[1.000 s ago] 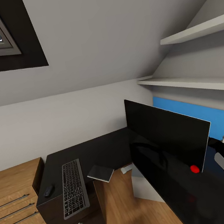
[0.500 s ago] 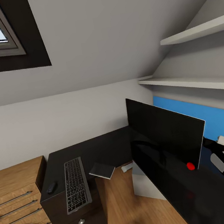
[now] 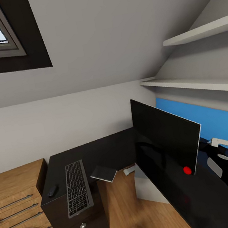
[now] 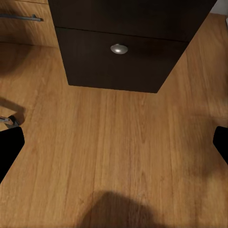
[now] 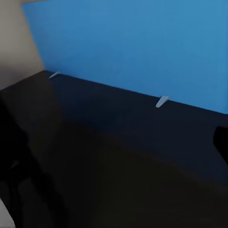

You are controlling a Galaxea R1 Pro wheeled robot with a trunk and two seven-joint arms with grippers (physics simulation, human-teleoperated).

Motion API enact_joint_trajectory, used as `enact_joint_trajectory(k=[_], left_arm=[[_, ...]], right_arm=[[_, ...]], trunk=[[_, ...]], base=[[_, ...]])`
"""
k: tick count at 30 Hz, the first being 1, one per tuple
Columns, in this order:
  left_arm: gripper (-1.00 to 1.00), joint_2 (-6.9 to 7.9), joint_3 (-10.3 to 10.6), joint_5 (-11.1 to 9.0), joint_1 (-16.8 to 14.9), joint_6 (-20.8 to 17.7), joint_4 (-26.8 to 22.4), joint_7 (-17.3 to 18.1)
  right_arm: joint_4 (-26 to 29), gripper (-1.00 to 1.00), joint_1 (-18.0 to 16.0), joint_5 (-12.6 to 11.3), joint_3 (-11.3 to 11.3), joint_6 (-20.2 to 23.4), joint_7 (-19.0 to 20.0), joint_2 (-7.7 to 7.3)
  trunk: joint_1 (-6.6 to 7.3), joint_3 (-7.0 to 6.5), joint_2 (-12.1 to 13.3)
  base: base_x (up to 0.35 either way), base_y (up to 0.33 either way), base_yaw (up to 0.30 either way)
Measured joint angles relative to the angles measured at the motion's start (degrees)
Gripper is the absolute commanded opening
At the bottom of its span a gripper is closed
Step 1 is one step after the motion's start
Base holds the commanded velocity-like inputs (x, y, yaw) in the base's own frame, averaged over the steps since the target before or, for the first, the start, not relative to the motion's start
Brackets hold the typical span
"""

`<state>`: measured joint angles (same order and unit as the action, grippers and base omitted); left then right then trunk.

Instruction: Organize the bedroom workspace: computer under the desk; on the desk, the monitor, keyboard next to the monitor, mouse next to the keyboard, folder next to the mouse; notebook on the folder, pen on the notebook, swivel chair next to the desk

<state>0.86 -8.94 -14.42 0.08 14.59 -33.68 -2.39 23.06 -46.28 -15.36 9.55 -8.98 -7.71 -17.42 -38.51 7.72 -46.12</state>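
Gripper fingers of the left arm [image 4: 114, 142] show as two dark tips at opposite edges of the left wrist view, spread wide with nothing between them, over the wooden floor [image 4: 118, 156] in front of the black drawer unit [image 4: 118, 52] and its round silver knob [image 4: 118, 48]. For the right gripper, I cannot tell whether it stands wide or narrow; its wrist camera looks across the glossy black table [image 5: 118, 156] toward the blue wall panel [image 5: 133, 42].

On the table [image 3: 98, 152], the keyboard [image 3: 77, 188] lies lengthwise on the end above the drawers, with the mouse [image 3: 52, 191] just beside it at the outer edge. The grey notebook [image 3: 104, 173] sits at the inner edge, one corner overhanging. The wide monitor [image 3: 164, 139] stands on the other wing, in front of the blue panel. A light box below the table [image 3: 148, 188] is probably the computer.

The notebook looks thin, light and a little floppy; the overhanging corner seems the easiest place to pinch it. The mouse is small and smooth, likely slippery, best gripped across its sides.
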Motion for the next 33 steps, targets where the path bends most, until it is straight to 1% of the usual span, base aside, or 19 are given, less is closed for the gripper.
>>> enact_joint_trajectory(k=[3,4,6,10,18,22,25,29,30,33], left_arm=[[1.00,0.00,0.0,0.0,0.0,0.0,0.0,0.0],[1.00,0.00,0.0,0.0,0.0,0.0,0.0,0.0],[1.00,0.00,0.0,0.0,0.0,0.0,0.0,0.0],[1.00,0.00,0.0,0.0,0.0,0.0,0.0,0.0],[1.00,0.00,0.0,0.0,0.0,0.0,0.0,0.0],[1.00,0.00,0.0,0.0,0.0,0.0,0.0,0.0],[1.00,0.00,0.0,0.0,0.0,0.0,0.0,0.0],[1.00,0.00,0.0,0.0,0.0,0.0,0.0,0.0],[1.00,0.00,0.0,0.0,0.0,0.0,0.0,0.0],[1.00,0.00,0.0,0.0,0.0,0.0,0.0,0.0]], right_arm=[[0.0,1.00,0.0,0.2,-1.1,0.0,0.0,0.90],[0.0,1.00,0.0,0.2,-1.5,0.0,0.0,1.05],[0.0,1.00,0.0,0.2,-3.1,0.0,0.0,1.42],[0.0,1.00,0.0,0.2,-4.5,-0.1,0.0,1.86],[0.0,1.00,0.0,0.3,-5.0,-0.1,0.0,2.74],[-0.1,1.00,0.0,0.3,-5.8,-0.2,0.0,3.06],[-0.1,1.00,0.0,0.3,-6.4,-0.2,0.0,3.67],[-0.1,1.00,0.0,0.4,-6.6,-0.3,0.0,4.30],[-0.2,1.00,0.0,0.6,-6.6,-0.3,0.0,4.41],[-1.1,1.00,0.0,2.2,-6.7,-0.3,0.0,5.10]], trunk=[[0.00,0.00,0.0],[0.00,0.00,0.0],[0.00,0.00,0.0],[0.00,0.00,0.0],[0.00,0.00,0.0],[0.00,0.00,0.0],[0.00,0.00,0.0],[0.00,0.00,0.0],[0.00,0.00,0.0],[0.00,0.00,0.0]], base=[[0.000,0.000,0.000],[0.000,0.000,0.000],[0.000,0.000,0.000],[0.000,0.000,0.000],[0.000,0.000,0.000],[0.000,0.000,0.000],[0.000,0.000,0.000],[0.000,0.000,0.000],[0.000,0.000,0.000],[0.000,0.000,0.000]])
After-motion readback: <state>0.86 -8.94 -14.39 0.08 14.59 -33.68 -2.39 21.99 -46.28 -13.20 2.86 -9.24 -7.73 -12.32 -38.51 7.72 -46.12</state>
